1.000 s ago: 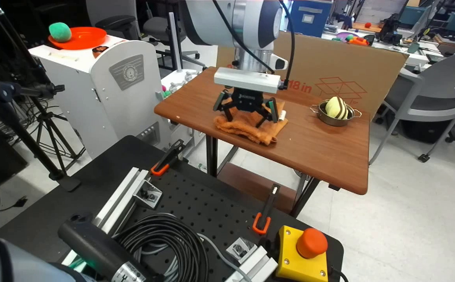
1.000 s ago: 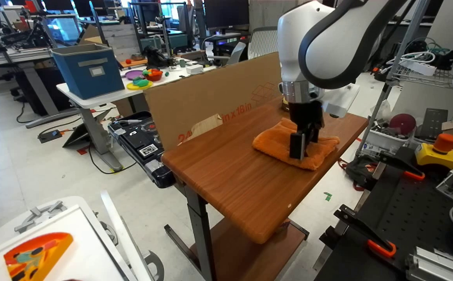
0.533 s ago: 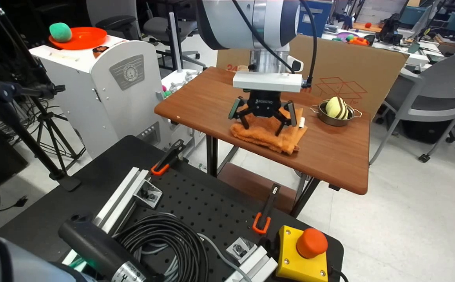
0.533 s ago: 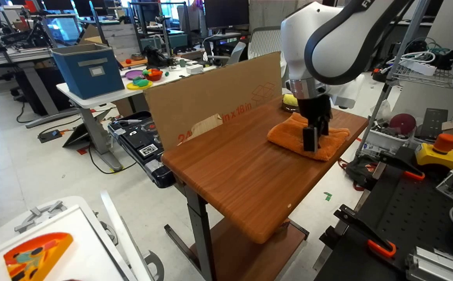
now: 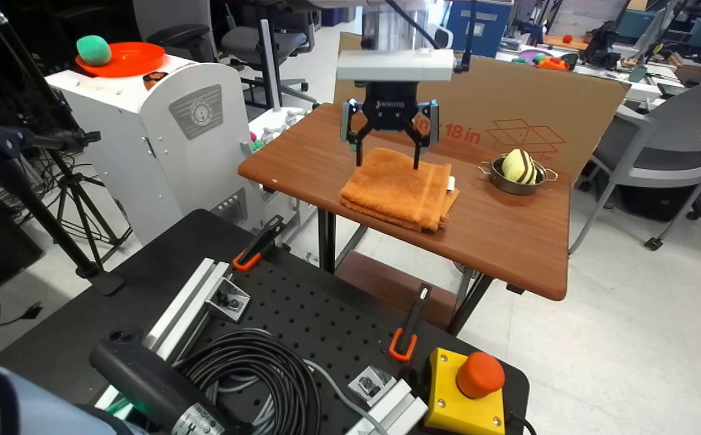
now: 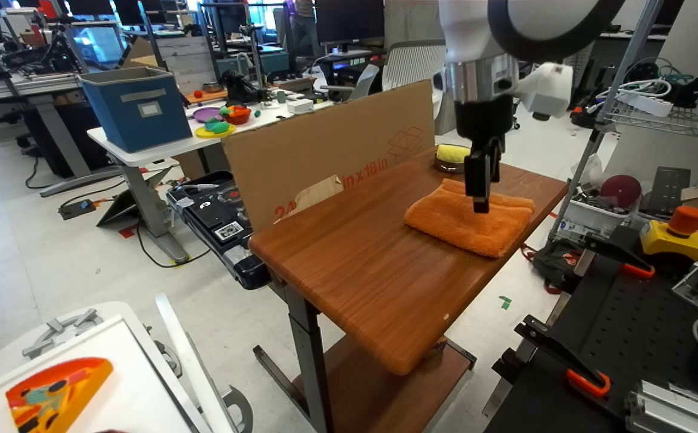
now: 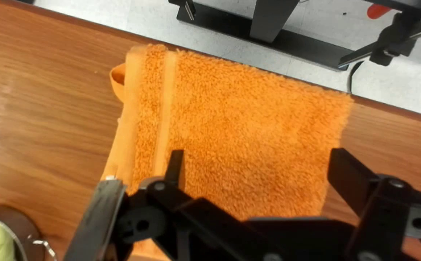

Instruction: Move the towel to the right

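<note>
The towel [image 5: 393, 194] is a folded orange cloth, roughly square, lying flat on the brown table near its long edge. It also shows in an exterior view [image 6: 472, 227] and fills the middle of the wrist view [image 7: 246, 116]. A small loop and a pale band show along one side. My gripper [image 5: 387, 164] is open and empty above the towel, its fingers apart and pointing down; it also shows in an exterior view [image 6: 486, 196]. In the wrist view the gripper [image 7: 256, 154] has one fingertip over the towel and the other by its side edge.
A metal pot [image 5: 510, 185] holding a yellow-and-dark striped ball [image 5: 516, 164] stands on the table [image 5: 501, 241] beyond the towel. A cardboard sheet [image 5: 471, 90] stands along the table's far side. A black pegboard bench [image 5: 326, 326] stands in front.
The towel has shifted right in an exterior view, then slightly back, and its rumpled top has flattened. My gripper has moved with it, then opened wider and risen off it.
</note>
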Motion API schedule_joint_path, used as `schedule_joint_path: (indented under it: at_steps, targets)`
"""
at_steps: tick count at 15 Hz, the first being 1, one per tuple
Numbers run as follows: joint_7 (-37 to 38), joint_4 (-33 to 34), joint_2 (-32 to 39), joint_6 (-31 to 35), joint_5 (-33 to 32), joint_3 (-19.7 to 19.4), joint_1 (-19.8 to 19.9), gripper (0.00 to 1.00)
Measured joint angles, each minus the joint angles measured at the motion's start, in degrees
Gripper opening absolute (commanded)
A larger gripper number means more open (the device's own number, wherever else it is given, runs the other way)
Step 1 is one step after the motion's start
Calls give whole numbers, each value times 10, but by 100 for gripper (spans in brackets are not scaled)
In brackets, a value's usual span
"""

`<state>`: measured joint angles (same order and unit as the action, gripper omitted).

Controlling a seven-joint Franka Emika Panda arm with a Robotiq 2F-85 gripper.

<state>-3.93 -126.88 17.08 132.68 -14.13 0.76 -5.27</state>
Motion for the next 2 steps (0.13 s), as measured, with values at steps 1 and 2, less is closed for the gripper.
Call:
schedule_joint_path:
  at_steps: [1, 2]
  targets:
    - [0, -14, -29, 0, 0, 2, 0, 100]
    - [0, -27, -52, 0, 0, 2, 0, 100]
